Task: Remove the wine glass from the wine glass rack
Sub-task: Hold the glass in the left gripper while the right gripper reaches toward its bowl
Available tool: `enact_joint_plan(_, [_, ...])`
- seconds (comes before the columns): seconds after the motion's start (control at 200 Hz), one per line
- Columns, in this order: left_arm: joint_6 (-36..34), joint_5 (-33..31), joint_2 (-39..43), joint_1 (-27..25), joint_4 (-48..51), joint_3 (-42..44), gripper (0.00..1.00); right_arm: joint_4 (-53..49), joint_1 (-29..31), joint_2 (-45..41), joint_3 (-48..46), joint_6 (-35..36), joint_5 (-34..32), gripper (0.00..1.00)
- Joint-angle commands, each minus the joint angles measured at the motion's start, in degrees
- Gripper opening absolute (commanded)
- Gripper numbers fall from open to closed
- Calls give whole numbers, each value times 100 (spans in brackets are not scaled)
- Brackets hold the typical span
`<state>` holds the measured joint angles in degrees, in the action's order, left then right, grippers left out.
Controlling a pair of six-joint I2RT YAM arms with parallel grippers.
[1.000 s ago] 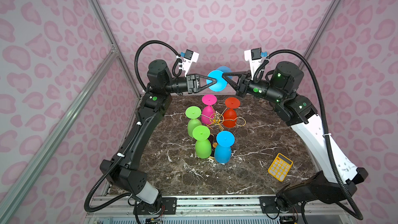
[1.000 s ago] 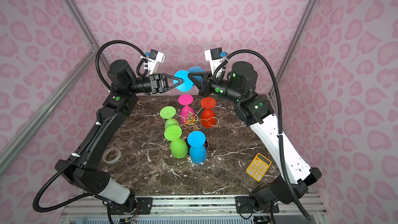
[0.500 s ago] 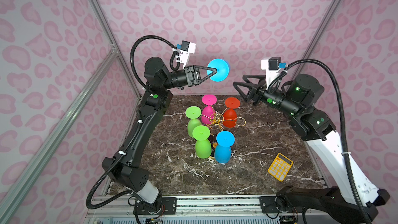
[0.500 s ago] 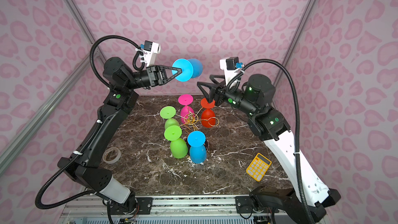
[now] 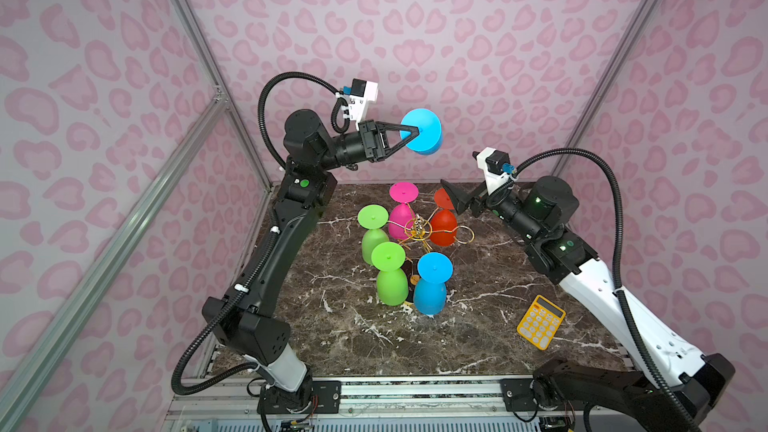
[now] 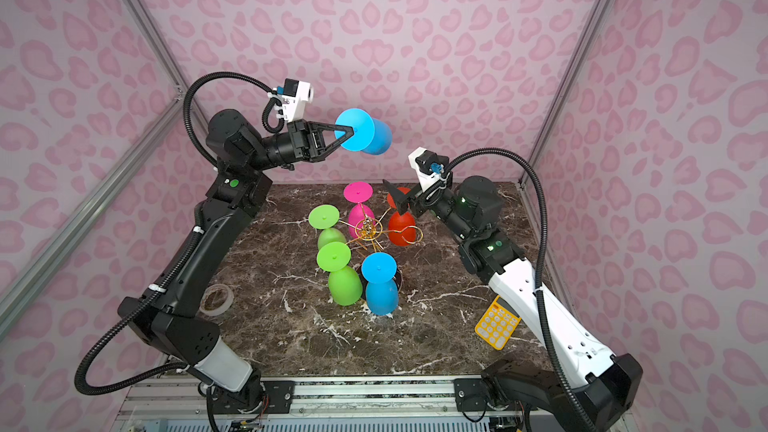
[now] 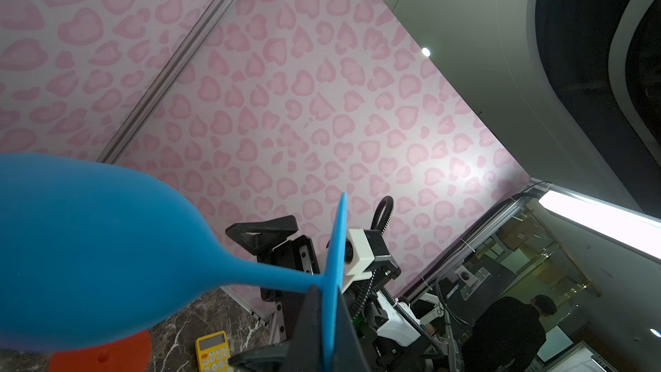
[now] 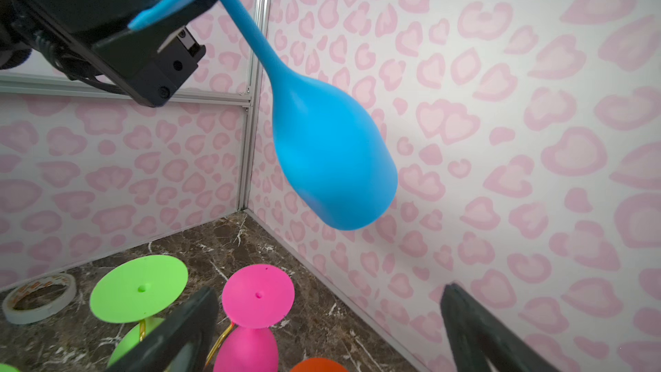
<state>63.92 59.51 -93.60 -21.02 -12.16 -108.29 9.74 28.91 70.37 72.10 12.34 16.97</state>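
My left gripper (image 5: 415,130) (image 6: 351,131) (image 7: 331,316) is shut on the round foot of a blue wine glass (image 5: 426,139) (image 6: 368,135) (image 7: 89,245) (image 8: 329,159). It holds the glass high in the air near the back wall, lying roughly sideways with the bowl pointing away from the arm. The gold wire wine glass rack (image 5: 417,228) (image 6: 368,228) stands mid-table below, with several coloured glasses hanging upside down on it. My right gripper (image 5: 451,197) (image 6: 397,197) (image 8: 329,289) is wide open and empty, just right of the rack's red glass (image 5: 444,228).
A yellow calculator (image 5: 540,322) (image 6: 496,322) lies at the front right of the marble table (image 5: 478,347). A tape roll (image 6: 216,299) (image 8: 39,297) lies by the left arm. Pink heart-patterned walls close in the back and sides.
My right gripper opened, let go of the blue glass, and drew back down and to the right. My left gripper kept the glass by its foot and lifted it higher.
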Motion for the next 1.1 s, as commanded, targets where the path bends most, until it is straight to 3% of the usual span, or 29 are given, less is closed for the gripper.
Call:
enact_joint_plan(0.0, [58, -36, 78, 1, -300, 18, 4, 993, 17, 215, -31, 276, 90, 99])
enact_joint_plan(0.445, [580, 0, 70, -21, -884, 175, 4, 1615, 204, 1184, 616, 428, 19, 99])
enact_joint_plan(0.76, [693, 16, 168, -35, -972, 327, 4, 1521, 203, 1727, 1254, 420, 125, 99])
enact_joint_plan(1.095, [925, 45, 262, -78, -1215, 540, 4, 1475, 197, 1874, 1490, 274, 328, 91])
